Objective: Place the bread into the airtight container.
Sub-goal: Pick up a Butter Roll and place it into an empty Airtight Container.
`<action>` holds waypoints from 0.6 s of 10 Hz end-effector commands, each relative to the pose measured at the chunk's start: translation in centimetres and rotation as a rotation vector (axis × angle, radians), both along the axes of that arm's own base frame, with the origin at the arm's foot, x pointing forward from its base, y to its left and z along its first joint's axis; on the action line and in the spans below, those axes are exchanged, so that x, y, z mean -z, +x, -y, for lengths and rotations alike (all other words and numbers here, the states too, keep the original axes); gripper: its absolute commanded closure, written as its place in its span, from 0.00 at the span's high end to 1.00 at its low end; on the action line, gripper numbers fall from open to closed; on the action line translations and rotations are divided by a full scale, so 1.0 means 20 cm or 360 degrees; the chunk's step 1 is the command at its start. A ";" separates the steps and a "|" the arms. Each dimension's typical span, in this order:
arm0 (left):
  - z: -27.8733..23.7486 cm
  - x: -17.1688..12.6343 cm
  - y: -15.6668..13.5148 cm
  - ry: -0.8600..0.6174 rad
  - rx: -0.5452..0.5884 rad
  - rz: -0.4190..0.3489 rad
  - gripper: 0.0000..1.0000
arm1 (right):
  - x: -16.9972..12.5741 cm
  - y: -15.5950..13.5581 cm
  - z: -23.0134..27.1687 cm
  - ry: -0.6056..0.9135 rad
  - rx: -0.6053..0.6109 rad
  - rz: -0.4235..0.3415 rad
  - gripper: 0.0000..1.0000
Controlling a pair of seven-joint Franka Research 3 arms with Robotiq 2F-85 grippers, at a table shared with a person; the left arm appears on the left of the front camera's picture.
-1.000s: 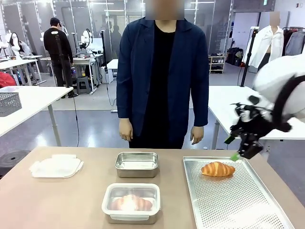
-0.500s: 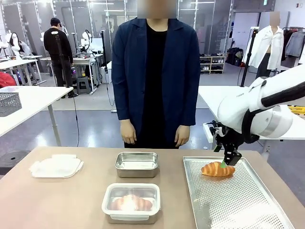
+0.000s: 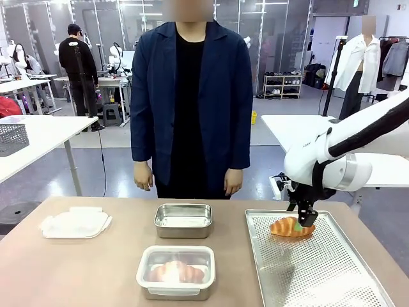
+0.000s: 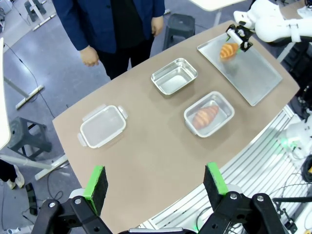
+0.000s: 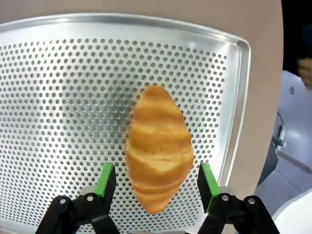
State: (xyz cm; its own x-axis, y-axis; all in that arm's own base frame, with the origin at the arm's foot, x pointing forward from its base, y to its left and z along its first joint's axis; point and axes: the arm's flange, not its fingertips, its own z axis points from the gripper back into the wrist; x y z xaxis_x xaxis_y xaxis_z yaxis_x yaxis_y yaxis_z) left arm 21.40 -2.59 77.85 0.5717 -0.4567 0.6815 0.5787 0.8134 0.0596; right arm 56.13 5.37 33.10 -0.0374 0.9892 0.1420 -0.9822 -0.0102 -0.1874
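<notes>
Right tool (image 5: 157, 179) astride croissant (image 5: 158, 146) on tray (image 5: 58, 97)

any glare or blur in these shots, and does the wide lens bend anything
Front view: glare washes out the near end of the perforated tray, and the clear lid of the lidded container reflects light, so the bread inside looks hazy. Right wrist view: the croissant is sharp, but the tray's rim bows with the lens. Left wrist view: evenly lit, and the edge of the table curves.

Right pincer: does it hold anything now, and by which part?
Nothing held yet: the open right pincer straddles the croissant on the tray, pads not touching it.
</notes>
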 end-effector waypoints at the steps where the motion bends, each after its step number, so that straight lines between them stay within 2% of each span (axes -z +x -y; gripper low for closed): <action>1: 0.00 0.00 0.00 0.0010 0.0022 0.0000 1.00 | 0.01 0.06 -0.02 -0.0030 0.0066 -0.0021 0.84; 4: 0.00 0.00 0.00 0.0010 0.0022 0.0000 1.00 | 0.11 0.12 -0.04 -0.0071 0.0088 -0.0122 0.84; 6: 0.00 0.00 0.00 0.0010 0.0022 0.0000 1.00 | 0.14 0.13 -0.05 -0.0115 0.0101 -0.0187 0.72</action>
State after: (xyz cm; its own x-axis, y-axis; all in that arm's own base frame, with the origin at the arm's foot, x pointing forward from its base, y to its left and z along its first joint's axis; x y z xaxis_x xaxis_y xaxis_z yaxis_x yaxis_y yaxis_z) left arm 21.40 -2.59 77.85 0.5718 -0.4568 0.6815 0.5787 0.8134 0.0596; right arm 57.96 5.87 30.17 0.0102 0.9953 0.0964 -0.9931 0.0213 -0.1150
